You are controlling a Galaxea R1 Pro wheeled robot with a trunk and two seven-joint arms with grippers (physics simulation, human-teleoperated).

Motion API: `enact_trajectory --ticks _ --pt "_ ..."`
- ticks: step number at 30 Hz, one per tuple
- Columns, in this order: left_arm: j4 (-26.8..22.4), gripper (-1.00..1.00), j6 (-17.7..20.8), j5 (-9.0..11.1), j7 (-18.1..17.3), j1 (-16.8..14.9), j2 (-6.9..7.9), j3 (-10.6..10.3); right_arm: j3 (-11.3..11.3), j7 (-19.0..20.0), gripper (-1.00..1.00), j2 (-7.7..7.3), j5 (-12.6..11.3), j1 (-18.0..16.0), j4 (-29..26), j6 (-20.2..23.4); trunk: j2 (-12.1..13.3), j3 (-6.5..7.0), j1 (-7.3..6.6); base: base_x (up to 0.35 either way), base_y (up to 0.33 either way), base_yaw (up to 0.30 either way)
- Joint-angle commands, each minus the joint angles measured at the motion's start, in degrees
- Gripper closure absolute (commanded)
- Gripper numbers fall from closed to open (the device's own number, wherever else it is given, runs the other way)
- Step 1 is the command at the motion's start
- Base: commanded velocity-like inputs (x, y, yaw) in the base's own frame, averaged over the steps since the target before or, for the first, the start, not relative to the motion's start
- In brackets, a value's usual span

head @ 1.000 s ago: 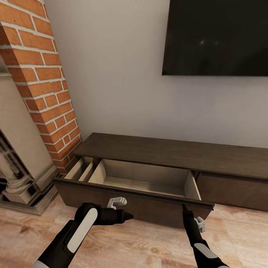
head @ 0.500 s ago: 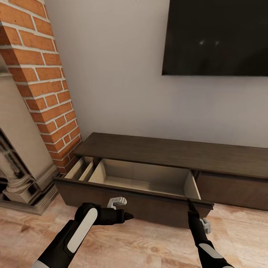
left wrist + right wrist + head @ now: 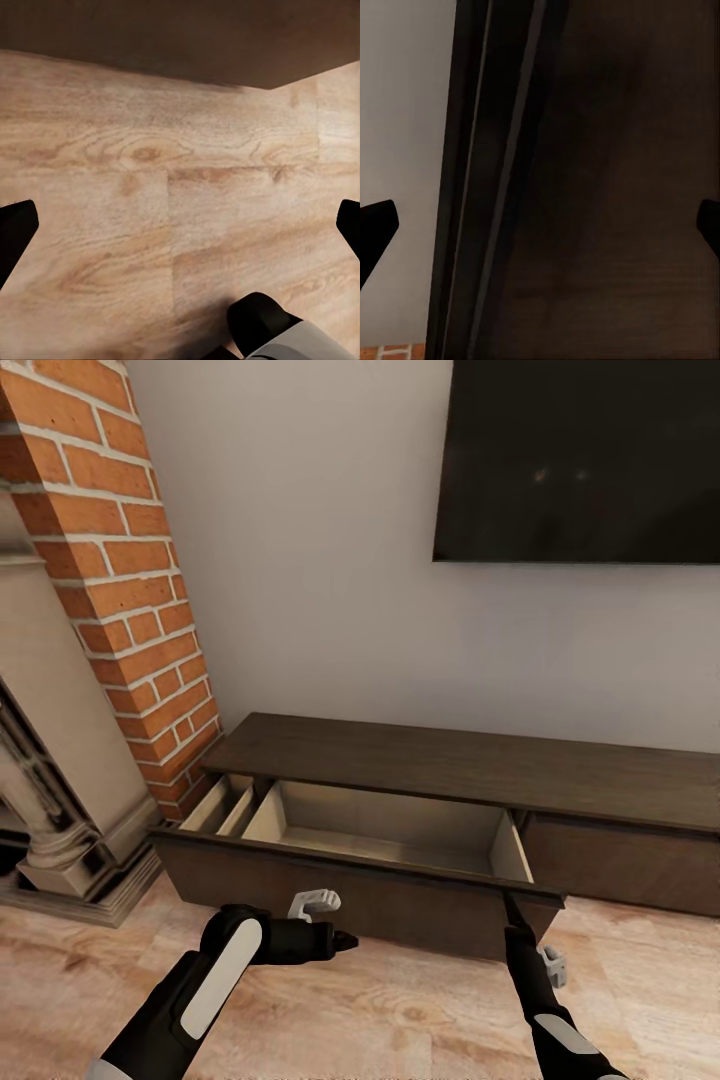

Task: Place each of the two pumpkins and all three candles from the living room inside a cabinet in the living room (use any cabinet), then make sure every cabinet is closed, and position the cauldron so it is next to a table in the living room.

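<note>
the cabinet [image 3: 470,770] stood low against the grey wall under the black tv [image 3: 580,460], with the brick fireplace column [image 3: 120,590] at its left end. its wide drawer [image 3: 380,830] was pulled out, the pale wood interior showing nothing inside; a narrower compartment [image 3: 222,805] lay open beside it on the fireplace side. the drawer front [image 3: 330,895] faced me, dark brown and without a handle.

my left gripper [image 3: 340,939] hung low in front of the drawer front, over the plank floor [image 3: 400,1020]; in the left wrist view its fingertips [image 3: 15,232] sat at opposite edges, wide apart, with only floor and the cabinet's dark base [image 3: 180,37] between them.

my right gripper [image 3: 512,908] pointed up at the drawer front near its right corner. in the right wrist view its fingertips [image 3: 375,225] were likewise spread, with dark wood [image 3: 607,180] close ahead; whether they touched it i could not tell.
</note>
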Motion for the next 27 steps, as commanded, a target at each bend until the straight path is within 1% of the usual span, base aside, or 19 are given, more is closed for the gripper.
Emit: enact_trajectory --ticks 1,11,22,25,26,27 --pt "-0.05 -1.0 0.11 0.55 0.52 -0.04 0.05 -0.13 0.24 0.14 -1.0 -0.01 -0.17 -0.03 0.05 -0.29 -0.02 -0.05 -0.02 -0.102 0.0 0.0" --pt "-0.03 -1.0 0.11 0.55 0.52 -0.02 0.05 -0.14 0.27 0.02 -1.0 -0.01 -0.17 -0.03 0.05 -0.21 -0.02 -0.05 -0.02 -0.164 0.0 0.0" --pt "-0.04 -1.0 0.11 0.61 0.52 -0.04 0.08 -0.05 0.43 -0.18 -1.0 -0.07 -0.01 -0.03 -0.17 0.53 -0.02 -0.05 -0.02 -0.253 0.0 0.0" --pt "0.17 -1.0 0.11 0.68 0.58 -0.03 0.07 -0.05 0.49 -0.18 -1.0 -0.07 -0.07 -0.03 -0.36 1.48 -0.02 -0.05 -0.02 -0.281 0.0 0.0" --pt "0.34 -1.0 0.09 0.69 0.68 -0.03 0.06 -0.06 0.6 -0.09 -1.0 0.07 -0.06 -0.03 -0.54 3.72 -0.02 -0.05 -0.02 -0.285 0.0 0.0" --pt "0.32 -1.0 0.1 0.68 0.7 -0.03 0.07 -0.03 0.61 -0.12 -1.0 0.11 -0.04 -0.03 -0.44 4.6 -0.02 -0.05 -0.02 -0.284 0.0 0.0"
